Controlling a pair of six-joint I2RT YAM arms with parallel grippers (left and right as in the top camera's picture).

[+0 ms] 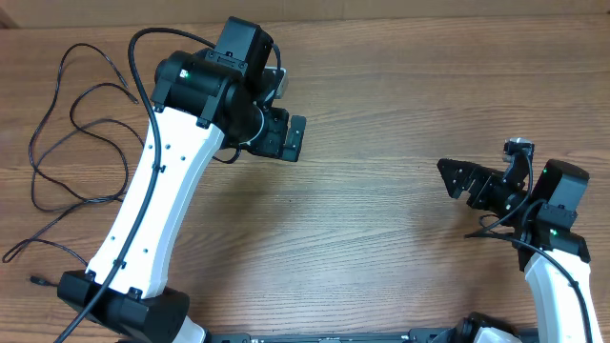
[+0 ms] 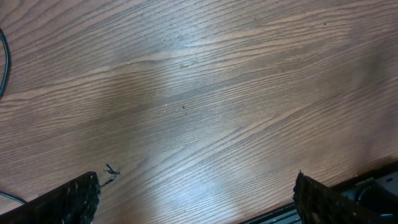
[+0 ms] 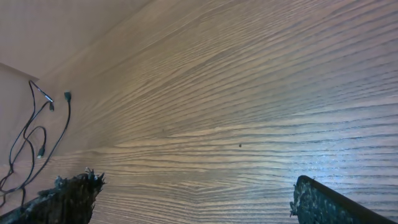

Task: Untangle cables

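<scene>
Overhead looks straight down; wrist views face the table [image 2: 186, 93] closely.

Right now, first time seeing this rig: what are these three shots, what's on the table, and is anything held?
Two white-and-black robot arms sit at a wooden table. The overhead picture looks straight down on both. The other two pictures come from a camera on each wrist, looking past that arm's own dark fingertips at the wood. The left gripper is near the top middle, and the right gripper is toward the right side. Both stand open and hold nothing. The only loose things are the cables, thin black cords lying in loops at the table's far left, untouched. The right wrist view catches them in the distance.
</scene>
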